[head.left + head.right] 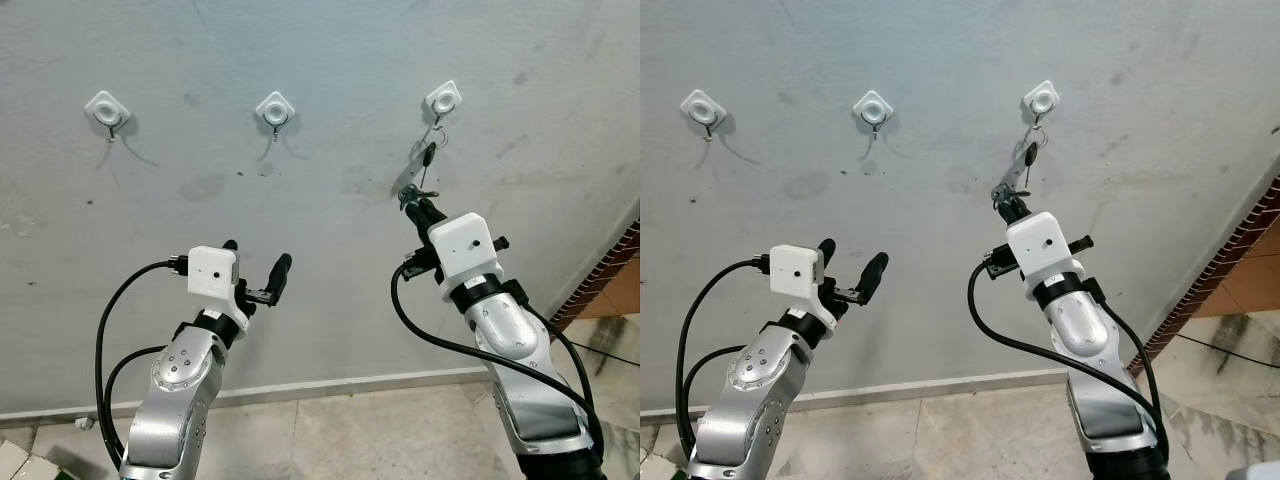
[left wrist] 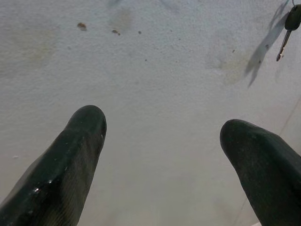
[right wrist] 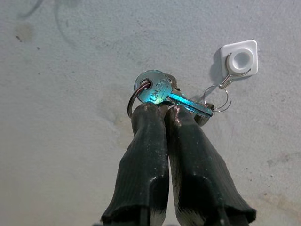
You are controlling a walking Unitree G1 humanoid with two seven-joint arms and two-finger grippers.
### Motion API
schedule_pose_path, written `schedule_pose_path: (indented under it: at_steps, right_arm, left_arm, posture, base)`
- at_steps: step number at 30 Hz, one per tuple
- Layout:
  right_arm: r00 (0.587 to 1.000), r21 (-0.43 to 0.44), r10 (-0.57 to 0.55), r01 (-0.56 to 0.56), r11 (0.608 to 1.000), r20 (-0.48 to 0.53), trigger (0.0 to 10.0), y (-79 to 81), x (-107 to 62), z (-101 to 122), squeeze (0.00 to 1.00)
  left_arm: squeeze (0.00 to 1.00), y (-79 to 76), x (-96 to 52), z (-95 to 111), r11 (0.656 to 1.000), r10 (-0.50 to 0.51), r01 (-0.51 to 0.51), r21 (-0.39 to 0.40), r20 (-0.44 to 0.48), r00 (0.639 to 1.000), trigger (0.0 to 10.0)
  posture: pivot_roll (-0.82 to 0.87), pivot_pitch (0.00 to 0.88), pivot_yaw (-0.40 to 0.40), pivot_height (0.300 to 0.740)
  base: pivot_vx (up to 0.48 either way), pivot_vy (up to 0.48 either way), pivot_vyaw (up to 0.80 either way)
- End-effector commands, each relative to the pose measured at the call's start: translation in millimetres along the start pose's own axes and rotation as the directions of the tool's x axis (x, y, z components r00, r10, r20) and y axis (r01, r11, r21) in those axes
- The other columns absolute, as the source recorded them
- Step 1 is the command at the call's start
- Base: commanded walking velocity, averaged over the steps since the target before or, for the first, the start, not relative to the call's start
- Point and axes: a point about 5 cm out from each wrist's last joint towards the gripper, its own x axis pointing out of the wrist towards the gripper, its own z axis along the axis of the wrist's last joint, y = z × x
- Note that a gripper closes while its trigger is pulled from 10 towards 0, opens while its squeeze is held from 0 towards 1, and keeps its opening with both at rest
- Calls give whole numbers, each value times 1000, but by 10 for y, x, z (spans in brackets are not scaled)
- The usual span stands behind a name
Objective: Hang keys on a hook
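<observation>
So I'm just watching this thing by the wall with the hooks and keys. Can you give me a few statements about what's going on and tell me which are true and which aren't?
1. Three white hooks are stuck on the wall. True: left hook, middle hook, right hook.
2. The right gripper is shut on the keys. True.
3. The left gripper is holding a key too. False: its fingers are spread open with nothing between them.
4. The keys are up by the middle hook. False: they are just below the right hook.
5. A small ring sits at the right hook. True.
</observation>
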Motion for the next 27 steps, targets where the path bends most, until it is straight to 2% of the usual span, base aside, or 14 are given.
schedule_pose_path:
  at_steps: [1, 7, 11, 13, 14, 19, 27]
  right_arm:
    - [1000, -7, -1, 1, 1000, 9, 10000, 0, 23, 14, 0]
    - [1000, -7, 10, -10, 1000, 8, 10000, 5, -47, 16, 0]
    - [999, -8, 46, -46, 999, -5, 10000, 25, -179, -7, 0]
    - [998, -5, 60, -60, 998, -36, 10000, 18, -301, -55, 0]
    - [998, -5, 60, -60, 998, -36, 10000, 18, -301, -55, 0]
    - [993, -7, 78, -79, 997, -93, 10000, -6, -517, -141, 0]
    - [990, -6, 84, -85, 996, -109, 10000, -11, -552, -152, 0]
  left_arm:
    - [0, -1, -1, 37, 1000, -10, 10, 11, 15, 1000, 10000]
    - [0, 17, -44, 40, 999, -3, 2, 36, 12, 1000, 10000]
    - [0, 63, -137, 20, 999, 1, -1, 54, -1, 1000, 10000]
    - [0, 106, -226, 9, 998, 9, -9, 66, -10, 1000, 10000]
    - [0, 106, -226, 9, 998, 9, -9, 66, -10, 1000, 10000]
    - [0, 198, -420, -35, 996, 32, -28, 89, -50, 998, 10000]
    - [0, 219, -520, -45, 995, 39, -31, 99, -72, 997, 10000]
  posture:
    - [-28, 10, 30, 740]
    - [-28, 10, 30, 740]
    - [-25, 10, 30, 740]
    - [-21, 13, 32, 740]
    - [-21, 13, 32, 740]
    - [-13, 15, 36, 740]
    - [-4, 9, 38, 740]
  base:
    - [274, 0, 0]
    - [133, 0, 0]
    - [0, 0, 0]
    - [0, 0, 0]
    - [0, 0, 0]
    - [0, 0, 0]
    - [0, 0, 0]
